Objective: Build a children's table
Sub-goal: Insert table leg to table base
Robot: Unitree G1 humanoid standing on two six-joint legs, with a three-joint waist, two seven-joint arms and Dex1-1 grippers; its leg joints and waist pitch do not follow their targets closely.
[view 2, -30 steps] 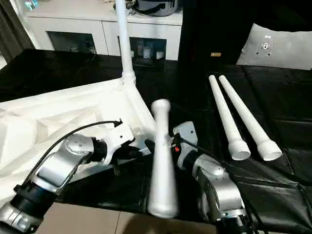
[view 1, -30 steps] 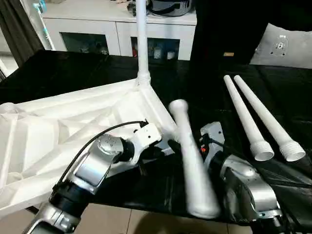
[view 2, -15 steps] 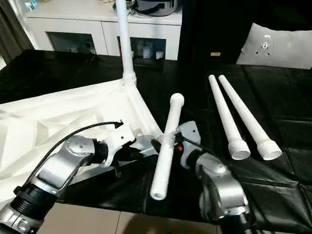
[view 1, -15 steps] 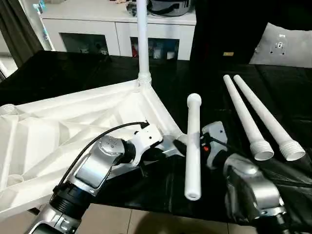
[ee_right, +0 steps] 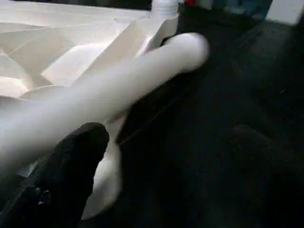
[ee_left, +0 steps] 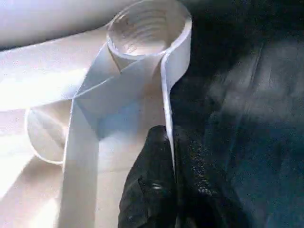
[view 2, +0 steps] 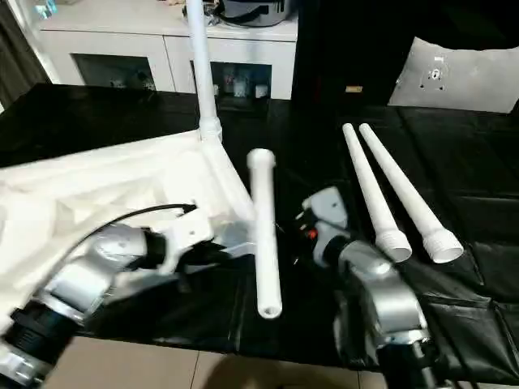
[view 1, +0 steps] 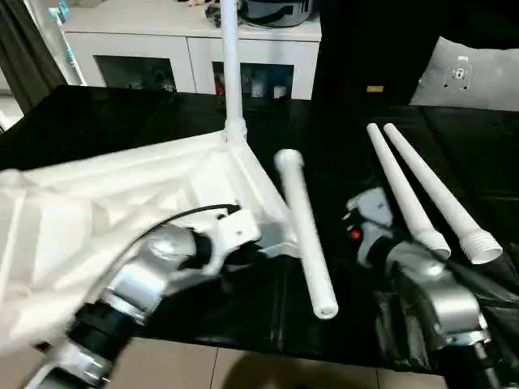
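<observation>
The white tabletop [view 1: 122,194] lies upside down on the left, ribs up. One leg [view 1: 229,65] stands upright in its far corner socket. A loose leg [view 1: 306,235] lies on the black cloth beside the tabletop's near right corner. My left gripper [ee_left: 170,135] is shut on the tabletop's rim, just below an empty round socket [ee_left: 147,28]. My right gripper [view 1: 345,243] stands open just right of the loose leg, and one black finger [ee_right: 71,166] shows close beside the leg [ee_right: 123,90]. Two more legs [view 1: 401,186] [view 1: 438,190] lie side by side at the right.
A black cloth [view 1: 122,113] covers the work surface, and its front edge runs just below my forearms. A white cabinet [view 1: 195,57] with glass doors stands behind. A grey cushion [view 1: 470,77] lies at the far right.
The loose leg, raised and tilted toward the camera a second ago, has dropped and now lies flat beside the tabletop corner. My left arm and the tabletop are blurred in motion.
</observation>
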